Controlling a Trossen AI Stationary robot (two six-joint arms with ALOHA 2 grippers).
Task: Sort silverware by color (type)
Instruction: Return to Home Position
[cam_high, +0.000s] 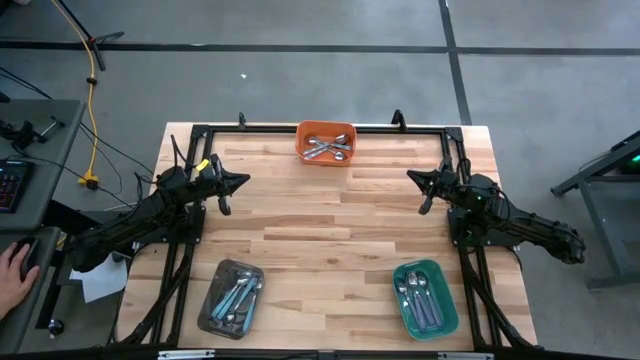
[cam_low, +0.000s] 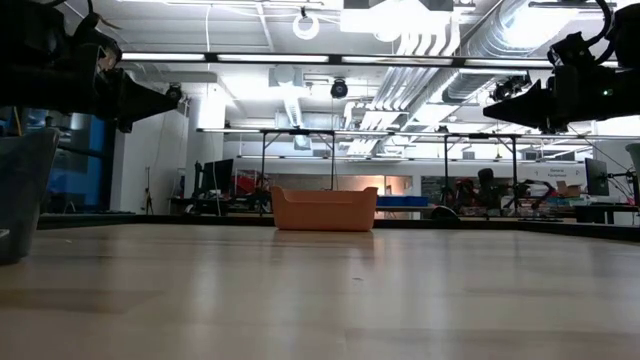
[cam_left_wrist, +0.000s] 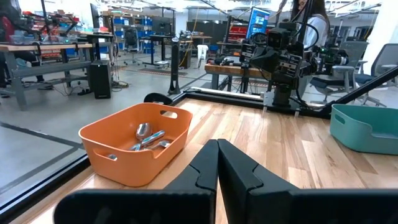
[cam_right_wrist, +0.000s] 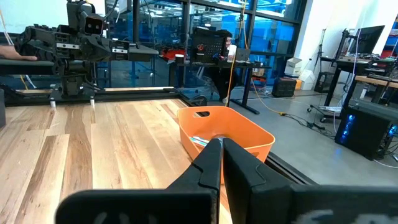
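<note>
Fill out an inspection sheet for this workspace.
Surface: wooden table, carrying three bins.
Job's things: spoons lie in the orange bin, black bin and green bin; none loose.
Clutter: nothing seen.
Grippers: left gripper and right gripper shut, empty, raised at opposite sides.
Cables: yellow cable on the floor beside the table.
Surroundings: a person's hand at a side desk; lab benches beyond.

Wooden table (cam_high: 330, 230) carries orange bin (cam_high: 299, 143); grey bin (cam_high: 207, 312); green bin (cam_high: 420, 266).
</note>
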